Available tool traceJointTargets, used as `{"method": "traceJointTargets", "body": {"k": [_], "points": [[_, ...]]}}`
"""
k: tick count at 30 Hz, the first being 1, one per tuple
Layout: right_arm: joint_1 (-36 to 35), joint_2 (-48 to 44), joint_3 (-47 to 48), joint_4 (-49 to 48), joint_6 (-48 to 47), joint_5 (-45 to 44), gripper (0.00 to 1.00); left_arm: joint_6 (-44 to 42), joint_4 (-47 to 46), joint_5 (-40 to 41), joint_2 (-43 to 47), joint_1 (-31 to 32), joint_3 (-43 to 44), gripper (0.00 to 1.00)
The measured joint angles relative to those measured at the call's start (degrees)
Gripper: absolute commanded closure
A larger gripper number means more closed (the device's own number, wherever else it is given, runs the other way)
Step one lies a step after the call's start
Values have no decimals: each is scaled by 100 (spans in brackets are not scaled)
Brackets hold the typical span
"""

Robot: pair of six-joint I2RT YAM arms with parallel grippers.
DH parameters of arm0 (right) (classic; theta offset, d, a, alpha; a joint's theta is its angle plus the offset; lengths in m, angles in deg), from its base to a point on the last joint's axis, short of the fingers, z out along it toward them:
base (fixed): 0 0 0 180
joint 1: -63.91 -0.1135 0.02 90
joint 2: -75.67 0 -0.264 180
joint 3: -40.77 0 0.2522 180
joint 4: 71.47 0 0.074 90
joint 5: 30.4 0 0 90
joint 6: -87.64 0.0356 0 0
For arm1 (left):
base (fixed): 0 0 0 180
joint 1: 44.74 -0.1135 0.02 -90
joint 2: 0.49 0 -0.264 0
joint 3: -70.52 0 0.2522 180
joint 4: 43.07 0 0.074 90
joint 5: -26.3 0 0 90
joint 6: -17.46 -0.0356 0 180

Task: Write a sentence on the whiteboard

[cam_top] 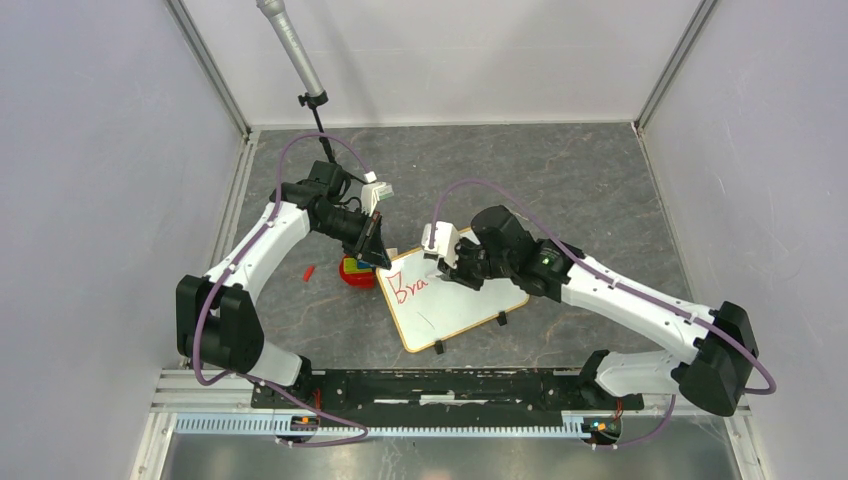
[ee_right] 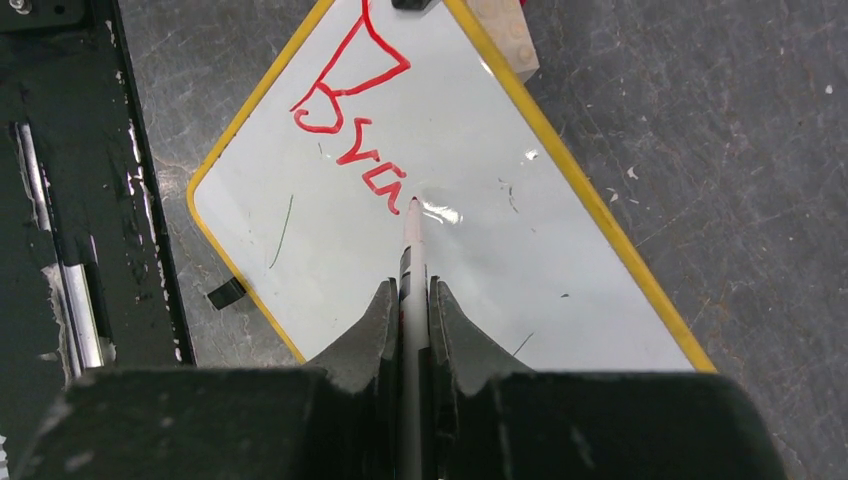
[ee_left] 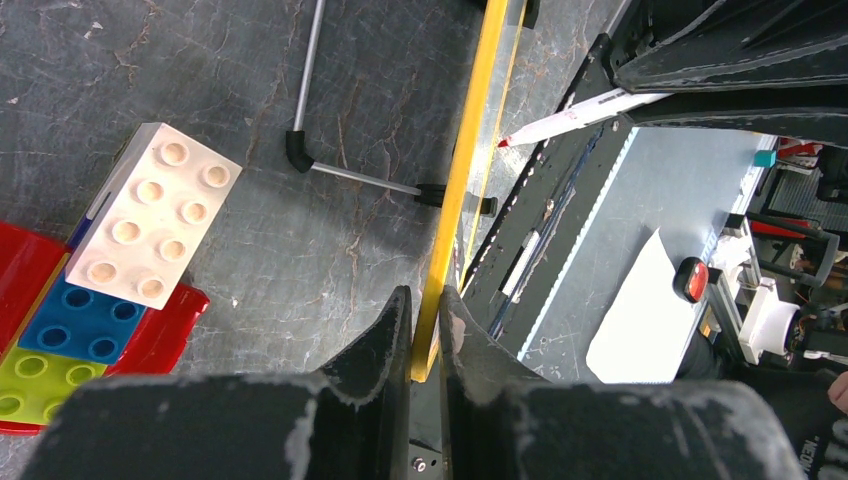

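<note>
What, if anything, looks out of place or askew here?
The whiteboard sits skewed on the table, its frame pinched by the left end effector. Toy bricks lie right beside it, unrelated to writing, and a small red piece lies loose nearby.

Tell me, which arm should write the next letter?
Right, I think: the right end effector grips the marker, tip at the red letters; the left end effector only pinches the whiteboard by its frame.

The dark grey, stone-patterned surface (cam_top: 560,170) carries the whiteboard (cam_top: 455,305) on its black clip feet (cam_top: 438,347), a red tray (cam_top: 352,277) of toy bricks just beside its far-left corner, and a small red piece (cam_top: 309,271), perhaps a pen cap, further left.
</note>
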Motion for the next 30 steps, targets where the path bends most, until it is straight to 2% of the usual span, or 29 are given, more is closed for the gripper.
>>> {"method": "traceJointTargets", "body": {"k": [16,30], "points": [[2,59,83,-144,7,-94,100,0,-15,-2,55,0,-50,97],[0,-205,-608,-317,35,-24,100,0,-63,17,68,0,-70,98]]}}
